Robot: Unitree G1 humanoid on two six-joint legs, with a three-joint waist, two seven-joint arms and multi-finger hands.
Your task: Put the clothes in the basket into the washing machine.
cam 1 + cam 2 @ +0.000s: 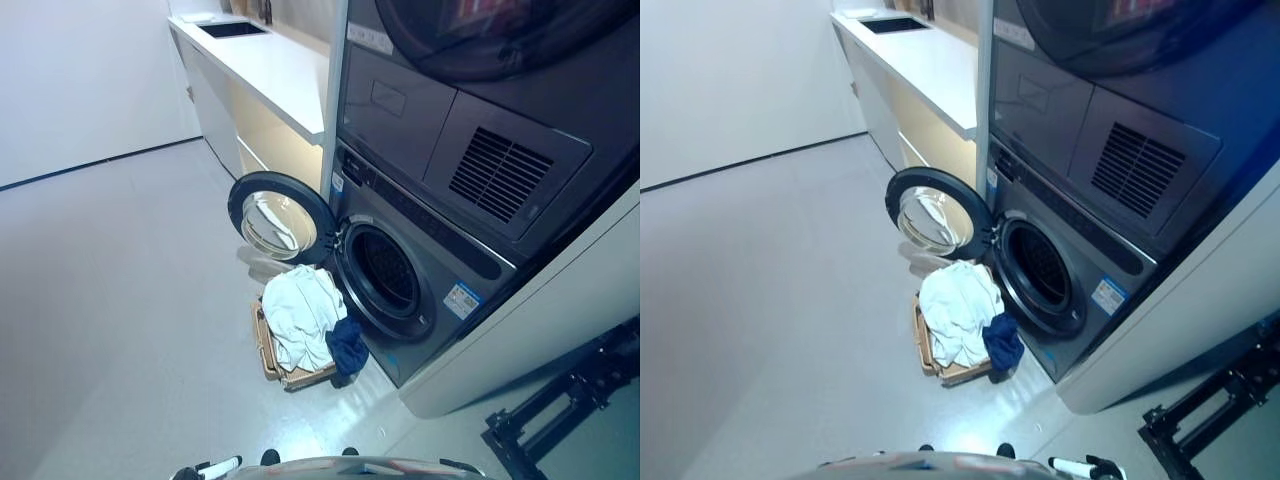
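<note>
The wicker basket (268,352) of white clothes (303,312) and one navy garment (348,346) sits at 6 o'clock below the open washer door (278,217), just beside the drum opening (388,268); as for the hands, their state can't be told. Best to approach squarely and grasp the top white piece first

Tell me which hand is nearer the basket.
Left, probably. The left hand shows at the bottom edge left of the basket; the right hand lies further off, bottom right.
</note>
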